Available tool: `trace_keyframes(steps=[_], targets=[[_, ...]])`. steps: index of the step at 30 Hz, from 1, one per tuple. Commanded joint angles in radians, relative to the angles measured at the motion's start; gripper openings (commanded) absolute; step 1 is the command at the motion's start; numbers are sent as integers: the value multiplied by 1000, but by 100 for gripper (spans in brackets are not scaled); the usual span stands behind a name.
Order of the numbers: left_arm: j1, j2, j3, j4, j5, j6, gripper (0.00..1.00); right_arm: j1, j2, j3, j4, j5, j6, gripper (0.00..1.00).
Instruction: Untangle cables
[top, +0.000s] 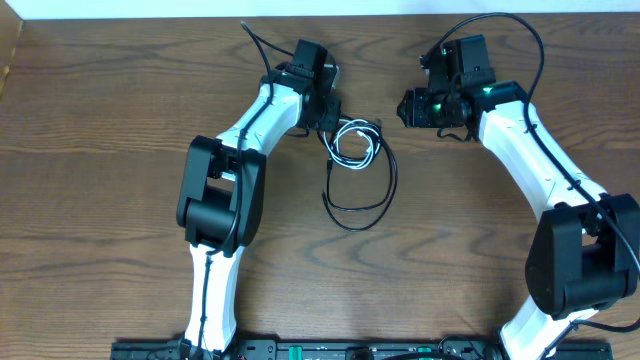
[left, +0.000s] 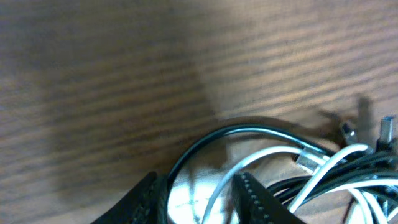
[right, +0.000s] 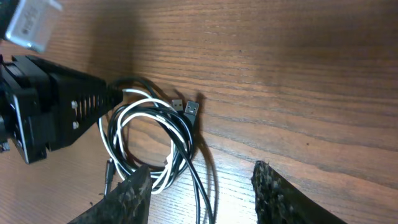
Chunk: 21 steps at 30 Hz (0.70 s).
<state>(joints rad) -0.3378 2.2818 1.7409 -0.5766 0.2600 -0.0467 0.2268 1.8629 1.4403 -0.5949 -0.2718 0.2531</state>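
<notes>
Table: you are looking down on a dark wood-grain table (top: 120, 150).
Cables: the white cable (top: 356, 146) lies in a small coil near the table's far middle. The black cable (top: 388, 185) overlaps that coil and carries on in a larger loop toward the near edge. The two touch and cross each other.
Plugs: two metal plug ends (right: 193, 111) lie side by side at the coil's edge.
Left gripper: your left gripper (left: 199, 200) sits low at the coil's left edge. Its fingers are apart, with strands of both cables running through the gap and table showing between them.
Right gripper: your right gripper (right: 202, 198) hovers just right of the coil, fingers partly open, holding nothing.
</notes>
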Motion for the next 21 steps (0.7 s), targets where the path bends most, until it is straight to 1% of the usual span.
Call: trace_keyframes(steps=[1,5,12,15,17,18,19,21], targets=[[-17,19,-1,-31,-7,17,36,4,5,4,-4,8,-8,49],[-19,19,-1,-78,-6,17,31,4,5,4,-7,8,-18,50],[-19,19,-1,-174,-6,16,31,4,5,4,-7,8,-23,50],[-19,19,-1,-215,21,17,30,4,5,4,-7,8,-23,50],[-19,19,-1,-220,42,16,24,4,5,4,-7,8,-23,51],[-19,19,-1,-215,46,16,14,4,5,4,-7,7,-23,51],[-19,19,-1,-208,46,16,8,5,5,4,-8,7,-22,51],[-19,19,-1,-182,46,12,7,11,5,4,-9,6,-23,51]])
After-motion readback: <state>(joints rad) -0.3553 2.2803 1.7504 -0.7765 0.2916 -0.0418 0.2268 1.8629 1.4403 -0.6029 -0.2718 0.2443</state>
